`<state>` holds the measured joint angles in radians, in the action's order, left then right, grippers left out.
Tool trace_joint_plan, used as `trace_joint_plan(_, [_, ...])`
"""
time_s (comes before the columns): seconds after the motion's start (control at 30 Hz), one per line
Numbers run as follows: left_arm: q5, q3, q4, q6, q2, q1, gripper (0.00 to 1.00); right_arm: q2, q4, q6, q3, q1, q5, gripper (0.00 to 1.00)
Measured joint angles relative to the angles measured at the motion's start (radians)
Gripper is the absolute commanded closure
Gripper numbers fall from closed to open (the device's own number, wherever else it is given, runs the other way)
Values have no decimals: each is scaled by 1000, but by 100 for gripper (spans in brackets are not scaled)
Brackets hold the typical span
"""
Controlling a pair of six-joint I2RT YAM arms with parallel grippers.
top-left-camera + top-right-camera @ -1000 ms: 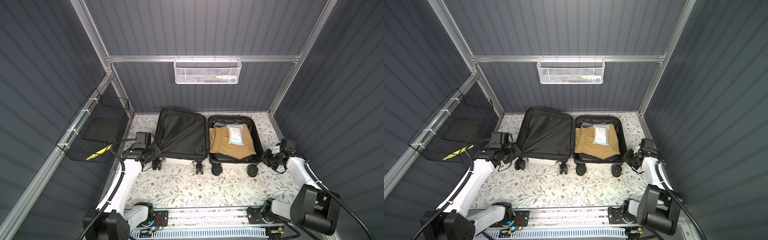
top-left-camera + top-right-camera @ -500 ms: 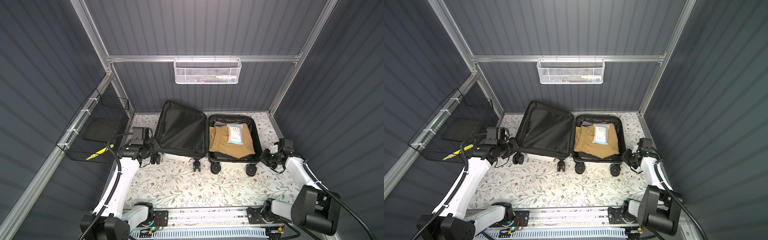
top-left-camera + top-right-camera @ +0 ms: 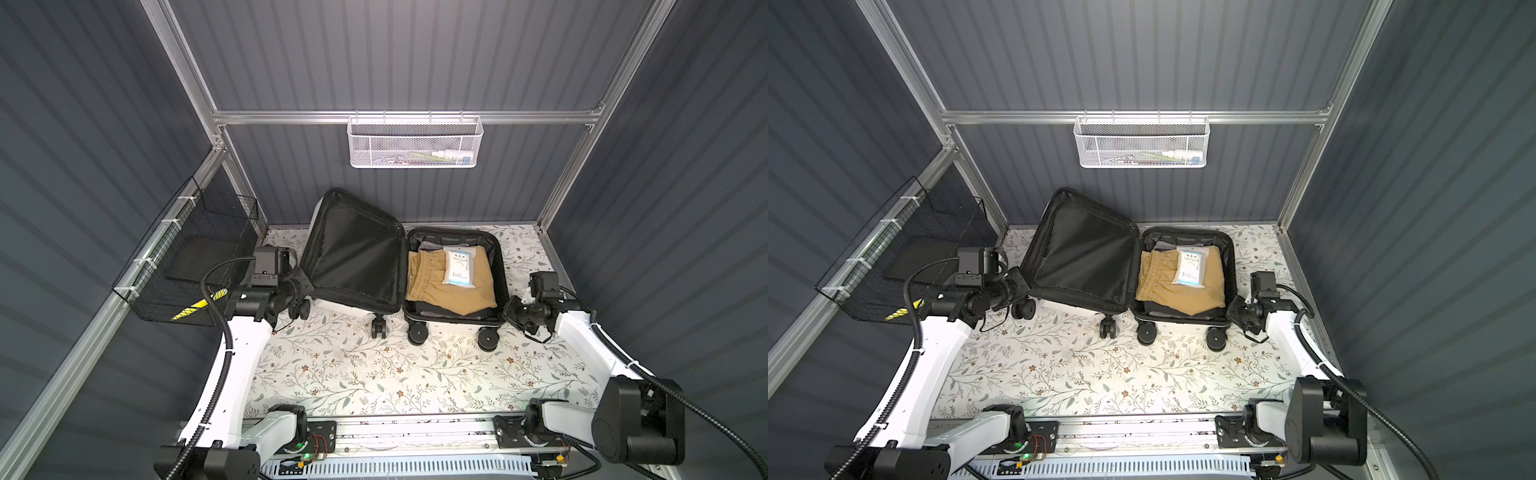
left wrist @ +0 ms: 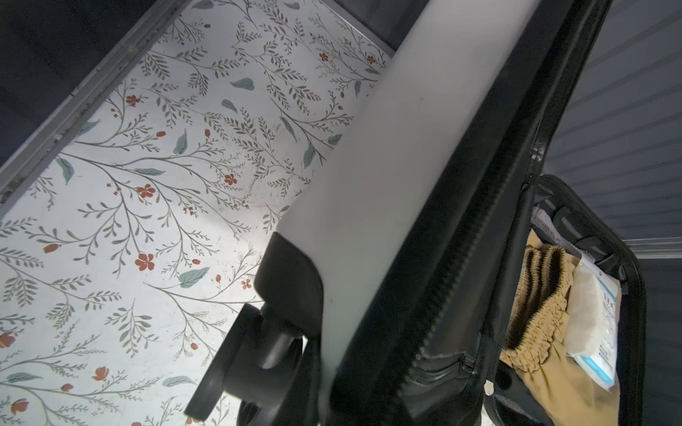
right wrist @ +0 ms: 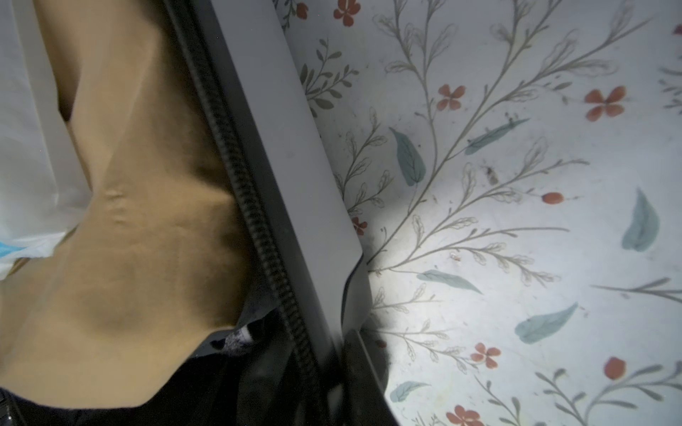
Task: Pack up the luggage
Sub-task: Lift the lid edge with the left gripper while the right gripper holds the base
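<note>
Floral tabletop (image 3: 374,374) — luggage (image 3: 353,257) open, lid tilted. Its edge seems clamped by left gripper (image 3: 302,282); right gripper (image 3: 510,312) — finger state hidden.

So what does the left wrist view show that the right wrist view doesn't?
Only left wrist: the raised lid of the luggage, white outside showing, and the gathered waistband of the tan garment. Only right wrist: the packed half's outer side wall. Both: the garment, white packet, zipper trim, floral table.

luggage (image 3: 353,257) 1 | wheels (image 3: 417,334) 4 | tan garment (image 3: 432,286) 1 | white packet (image 3: 459,266) 1 | wire basket (image 3: 166,309) 1 | mesh basket (image 3: 415,145) 1
</note>
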<state>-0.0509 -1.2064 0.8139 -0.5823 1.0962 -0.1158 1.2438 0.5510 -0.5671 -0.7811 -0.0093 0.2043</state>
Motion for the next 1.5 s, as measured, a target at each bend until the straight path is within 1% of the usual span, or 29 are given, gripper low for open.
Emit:
trace_joint_plan(0.23, [-32,-39,40,19,-18,2,100,28,24,-32,-33,88,-53,100])
trace_joint_plan(0.4, [-51,-80,68,35,-23,2,100,50,46,-53,-57,143,-69,100])
trace_joint_plan(0.77, [-80,-228,174,81,-25,2,100,112,64,-110,-112,272,-78,100])
trace_joint_plan(1.23, [-81,-364,224,97,11,2,100,192,94,-155,-191,382,-102,100])
trace_joint_plan(1.5, [-73,-419,226,105,51,2,100,217,108,-177,-217,418,-107,100])
